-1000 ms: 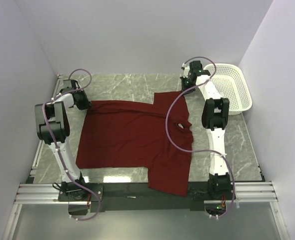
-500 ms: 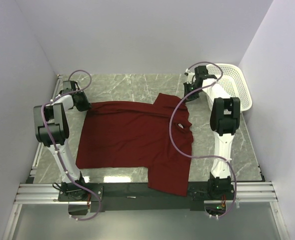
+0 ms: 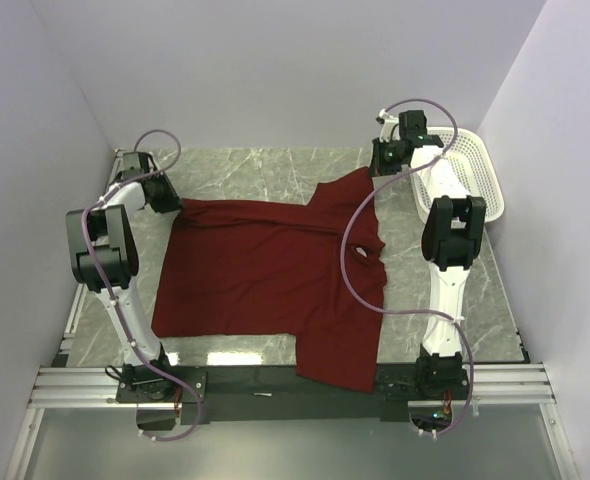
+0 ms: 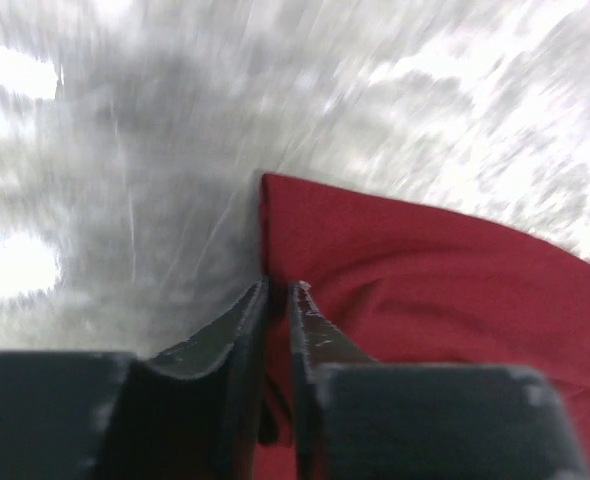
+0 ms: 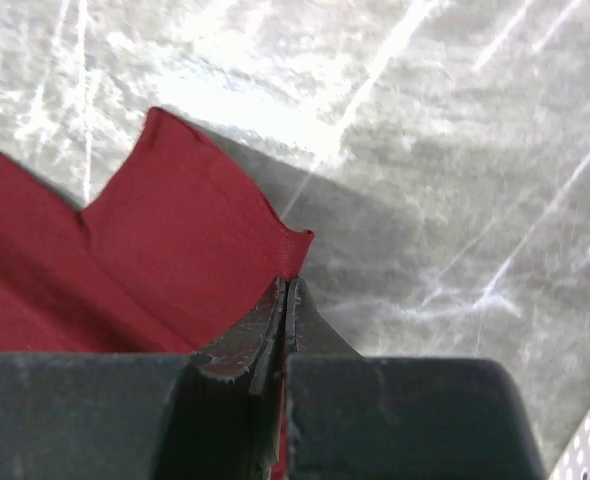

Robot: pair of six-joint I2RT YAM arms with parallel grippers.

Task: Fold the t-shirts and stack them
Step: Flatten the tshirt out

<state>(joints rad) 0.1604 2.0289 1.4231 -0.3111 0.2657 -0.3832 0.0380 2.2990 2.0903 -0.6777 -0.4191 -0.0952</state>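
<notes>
The maroon t-shirt (image 3: 265, 280) lies spread on the marble table, its near part hanging over the front edge. My left gripper (image 3: 167, 200) sits low at the shirt's far-left corner. In the left wrist view the shirt's edge (image 4: 425, 280) runs into a narrow gap between the jaws of the left gripper (image 4: 278, 288), which stand slightly apart. My right gripper (image 3: 383, 168) is at the far right, shut on the tip of the shirt's far-right flap (image 5: 175, 260). There the right gripper (image 5: 287, 282) has its jaws pressed tight together on the cloth's corner.
A white mesh basket (image 3: 475, 175) stands at the far right corner, just beyond the right arm. Bare marble (image 3: 265, 175) runs along the back of the table. Walls close in on three sides. The arms' bases sit on a rail at the near edge.
The right gripper has lifted the tip of the shirt's far-right flap up off the table. The left jaws have parted a little at the far-left corner.
</notes>
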